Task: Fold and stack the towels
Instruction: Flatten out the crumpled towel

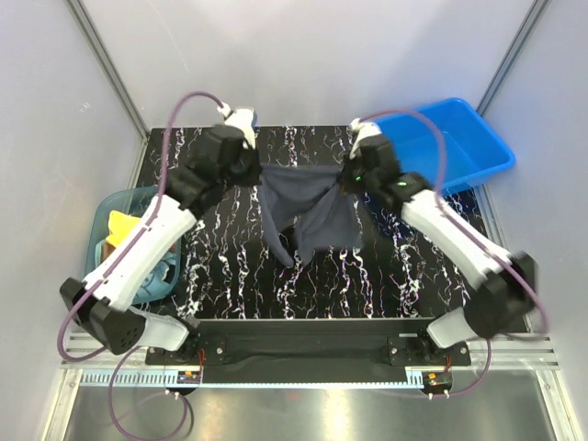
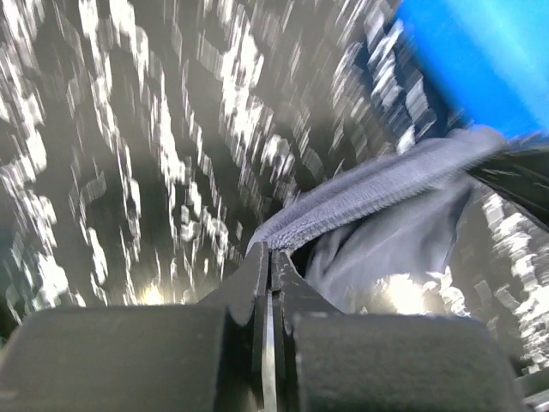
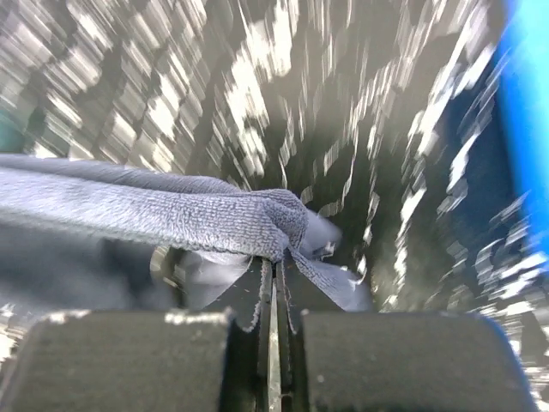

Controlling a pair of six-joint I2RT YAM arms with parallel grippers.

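The towel (image 1: 308, 211) is dark slate-blue cloth, matt, with a fine looped pile like terry. Its hem is a thicker ribbed band. The worktop (image 1: 230, 276) is black with white marble-like veins, smooth and glossy enough to throw back bright spots of light. At its far right corner the bin (image 1: 478, 147) is smooth blue plastic with a slight sheen. At the left edge the tub (image 1: 101, 220) is translucent teal plastic. The yellow towel (image 1: 120, 227) in it is probably soft cloth, though it shows too small to be sure. The left gripper (image 2: 268, 256) and right gripper (image 3: 274, 266) are matt black, faintly grainy. The arm shells (image 1: 147, 243) are smooth white plastic.
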